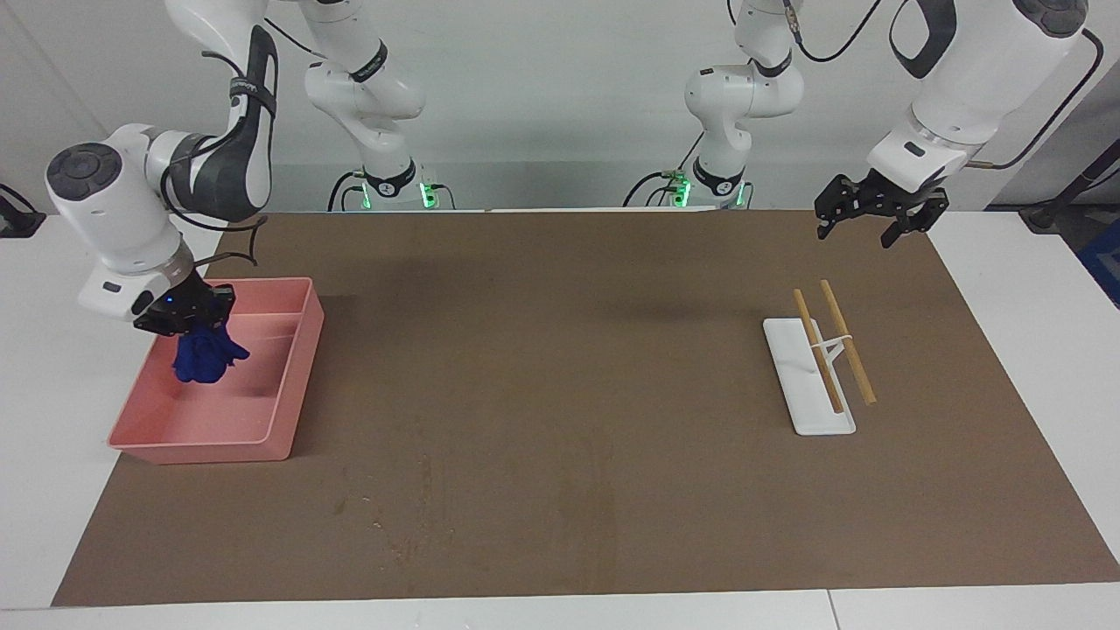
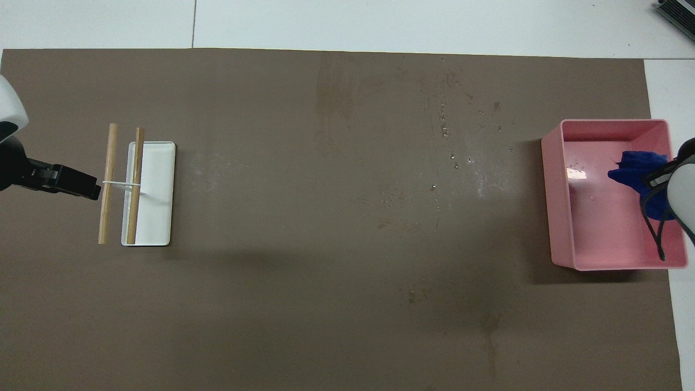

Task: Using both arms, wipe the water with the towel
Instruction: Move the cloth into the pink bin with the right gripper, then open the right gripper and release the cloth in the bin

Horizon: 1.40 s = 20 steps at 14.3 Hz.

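Observation:
My right gripper (image 1: 186, 317) is shut on a bunched blue towel (image 1: 206, 359) and holds it low over the inside of the pink tray (image 1: 293, 376). The overhead view shows the towel (image 2: 635, 165) over the tray (image 2: 554, 206), with the gripper mostly cut off at the frame's edge. The water (image 2: 446, 133) is a wet streak with tiny shiny droplets on the brown mat, beside the tray toward the table's middle and a little farther from the robots. It also shows faintly in the facing view (image 1: 398, 544). My left gripper (image 1: 875, 226) waits open and empty in the air over the mat's edge at the left arm's end.
A white tray (image 1: 801, 398) with two wooden sticks (image 1: 847, 341) tied across it lies toward the left arm's end. A fainter, wider dark stain (image 2: 331, 92) marks the mat near its edge farthest from the robots. White table surrounds the mat.

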Each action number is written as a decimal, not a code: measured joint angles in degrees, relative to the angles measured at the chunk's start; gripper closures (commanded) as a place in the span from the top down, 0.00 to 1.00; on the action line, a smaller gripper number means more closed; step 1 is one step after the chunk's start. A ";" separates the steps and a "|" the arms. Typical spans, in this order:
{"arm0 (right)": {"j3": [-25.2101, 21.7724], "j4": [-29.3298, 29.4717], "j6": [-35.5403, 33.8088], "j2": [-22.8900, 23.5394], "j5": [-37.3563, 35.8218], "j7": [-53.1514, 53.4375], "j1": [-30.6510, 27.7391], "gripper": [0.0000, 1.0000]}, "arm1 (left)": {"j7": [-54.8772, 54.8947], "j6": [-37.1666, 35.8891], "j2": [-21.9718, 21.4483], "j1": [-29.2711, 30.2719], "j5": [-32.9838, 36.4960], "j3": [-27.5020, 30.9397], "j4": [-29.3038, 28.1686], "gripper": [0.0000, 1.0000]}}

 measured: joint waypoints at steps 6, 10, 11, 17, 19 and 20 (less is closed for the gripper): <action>0.28 1.09 -0.02 -0.79 0.00 0.00 0.18 1.00 | 0.00 0.00 0.00 0.00 0.00 0.00 0.00 1.00; 1.26 8.28 -7.45 -3.00 1.66 0.43 0.91 1.00 | 0.00 0.00 0.00 0.00 0.00 0.00 0.00 1.00; 1.35 10.78 -10.41 -3.70 2.57 1.18 1.46 1.00 | 0.00 0.00 0.00 0.00 0.00 0.00 0.00 1.00; 2.11 22.11 -24.64 -4.74 8.37 14.51 6.38 1.00 | 0.00 0.00 0.00 0.00 0.00 0.00 0.00 1.00; 3.28 23.36 -27.84 -5.25 9.77 21.99 6.63 1.00 | 0.00 0.00 0.00 0.00 0.00 0.00 0.00 1.00; 3.87 23.49 -29.42 -5.79 10.04 25.68 6.70 1.00 | 0.00 0.00 0.00 0.00 0.00 0.00 0.00 1.00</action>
